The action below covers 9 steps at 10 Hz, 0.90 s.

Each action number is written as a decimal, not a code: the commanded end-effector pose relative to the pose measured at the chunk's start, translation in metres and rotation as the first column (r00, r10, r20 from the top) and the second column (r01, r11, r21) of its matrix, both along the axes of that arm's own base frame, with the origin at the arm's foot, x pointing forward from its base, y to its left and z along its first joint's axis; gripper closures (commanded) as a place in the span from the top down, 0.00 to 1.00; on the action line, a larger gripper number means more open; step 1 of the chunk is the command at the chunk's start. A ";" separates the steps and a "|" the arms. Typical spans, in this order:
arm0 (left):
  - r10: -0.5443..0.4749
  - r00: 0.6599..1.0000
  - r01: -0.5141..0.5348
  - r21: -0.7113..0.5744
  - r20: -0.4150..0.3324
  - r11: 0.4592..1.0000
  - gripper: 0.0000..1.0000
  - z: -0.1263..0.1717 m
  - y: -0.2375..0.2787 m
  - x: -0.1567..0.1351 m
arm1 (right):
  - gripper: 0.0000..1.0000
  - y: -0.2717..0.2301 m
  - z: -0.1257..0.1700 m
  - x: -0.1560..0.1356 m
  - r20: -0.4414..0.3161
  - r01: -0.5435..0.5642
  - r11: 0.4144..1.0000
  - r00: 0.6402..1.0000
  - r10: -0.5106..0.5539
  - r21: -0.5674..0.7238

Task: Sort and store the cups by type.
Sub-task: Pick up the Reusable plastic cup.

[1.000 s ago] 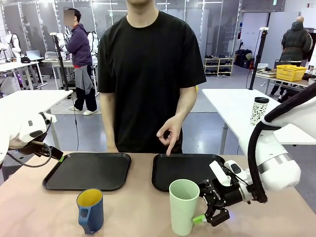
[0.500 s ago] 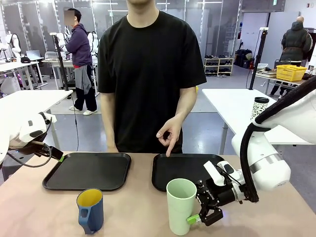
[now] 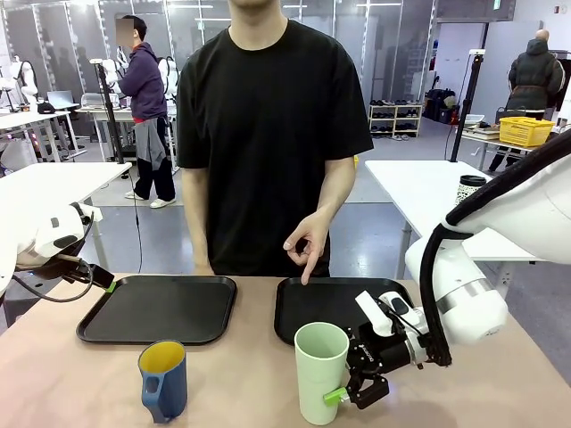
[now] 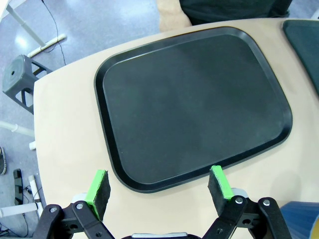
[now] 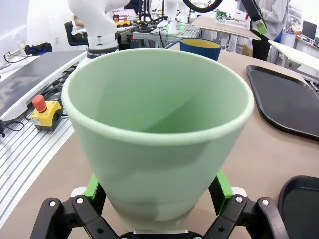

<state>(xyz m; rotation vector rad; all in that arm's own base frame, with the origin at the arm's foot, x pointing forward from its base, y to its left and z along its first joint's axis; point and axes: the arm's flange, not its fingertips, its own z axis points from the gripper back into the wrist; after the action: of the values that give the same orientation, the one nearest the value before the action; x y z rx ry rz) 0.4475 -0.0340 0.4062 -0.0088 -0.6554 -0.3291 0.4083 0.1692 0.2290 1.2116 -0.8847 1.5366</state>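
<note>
Two cups at the table's [image 3: 71,383] near edge | right gripper [image 3: 345,393] clamps green tumbler [image 3: 319,370] low, just short of right tray [image 3: 326,303] | blue mug [image 3: 163,379] stands free, left | left gripper [image 4: 158,185] spread, empty, over left tray [image 4: 189,104] | step: storing tumbler; next: set it upright on the tray the person's hand [image 3: 308,242] points at.

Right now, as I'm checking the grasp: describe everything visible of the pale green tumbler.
The pale green tumbler is tall, handleless, matte like plastic, flaring from a narrow base to a rounded rim. It stands upright and empty, on the robot's side of the right black tray. The right gripper clamps its lower part, a green pad against each side. Whether its base touches the table cannot be told.
</note>
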 end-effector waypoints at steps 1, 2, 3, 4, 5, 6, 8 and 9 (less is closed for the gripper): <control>-0.001 1.000 0.001 0.005 0.001 1.000 1.00 0.000 0.001 0.000 | 1.00 0.006 -0.031 -0.005 0.028 -0.014 0.999 1.000 0.012 0.050; -0.001 1.000 0.001 0.005 0.001 1.000 1.00 0.000 0.001 0.000 | 1.00 0.010 -0.033 -0.005 0.021 -0.026 0.998 0.999 0.025 0.051; -0.001 1.000 0.001 0.005 0.001 1.000 1.00 0.000 0.001 0.000 | 1.00 0.014 -0.036 -0.003 0.019 -0.035 0.998 0.999 0.034 0.057; -0.001 1.000 0.001 0.005 0.001 1.000 1.00 0.000 0.001 0.000 | 1.00 0.016 -0.038 -0.003 0.015 -0.041 0.998 0.999 0.040 0.057; -0.001 1.000 0.001 0.005 0.001 1.000 1.00 0.000 0.001 0.000 | 1.00 0.017 -0.039 -0.003 0.006 -0.046 0.997 0.999 0.046 0.058; -0.001 1.000 0.001 0.005 0.001 1.000 1.00 0.000 0.001 0.000 | 1.00 0.019 -0.040 -0.003 0.003 -0.054 0.997 0.999 0.053 0.061; -0.001 1.000 0.001 0.005 0.001 1.000 1.00 0.000 0.001 0.000 | 0.94 0.017 -0.041 -0.005 0.059 -0.075 0.995 0.996 0.071 0.068; -0.001 1.000 0.001 0.005 0.001 1.000 1.00 0.000 0.001 0.000 | 0.81 0.016 -0.041 -0.006 0.061 -0.084 0.994 0.995 0.079 0.073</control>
<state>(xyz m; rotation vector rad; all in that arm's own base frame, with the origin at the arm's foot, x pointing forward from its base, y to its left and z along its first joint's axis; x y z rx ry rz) 0.4475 -0.0340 0.4061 -0.0088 -0.6554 -0.3291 0.4258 0.1928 0.2242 1.2784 -0.8907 1.5668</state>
